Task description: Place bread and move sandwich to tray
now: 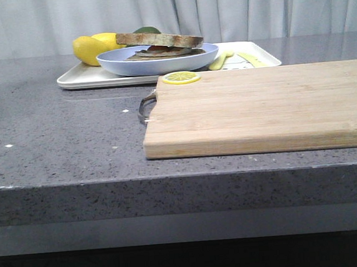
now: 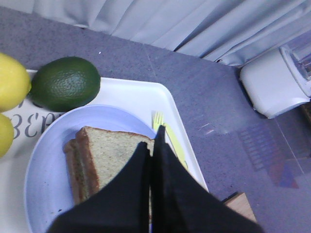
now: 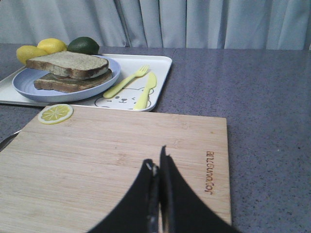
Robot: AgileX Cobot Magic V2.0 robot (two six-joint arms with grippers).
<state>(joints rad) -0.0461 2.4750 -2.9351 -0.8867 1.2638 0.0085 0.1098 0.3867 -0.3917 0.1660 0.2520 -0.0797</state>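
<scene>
The bread [image 1: 159,39] lies on top of the sandwich [image 1: 159,53] on a round light-blue plate [image 1: 116,61]. The plate stands on the white tray [image 1: 80,79] at the back. The egg is hidden under the top slice. Neither gripper shows in the front view. In the left wrist view my left gripper [image 2: 153,141] is shut and empty, just above the bread [image 2: 109,155] and plate [image 2: 48,160]. In the right wrist view my right gripper [image 3: 158,160] is shut and empty above the wooden cutting board [image 3: 112,155], with the bread [image 3: 68,64], sandwich [image 3: 73,82] and tray [image 3: 163,63] beyond it.
The cutting board [image 1: 264,107] fills the front right, with a lemon slice [image 1: 182,77] on its far corner. Two lemons [image 1: 90,47] and a dark green lime [image 2: 65,82] sit on the tray behind the plate. A yellow fork [image 3: 129,80] and knife [image 3: 147,90] lie beside it. A white appliance [image 2: 274,80] stands farther off.
</scene>
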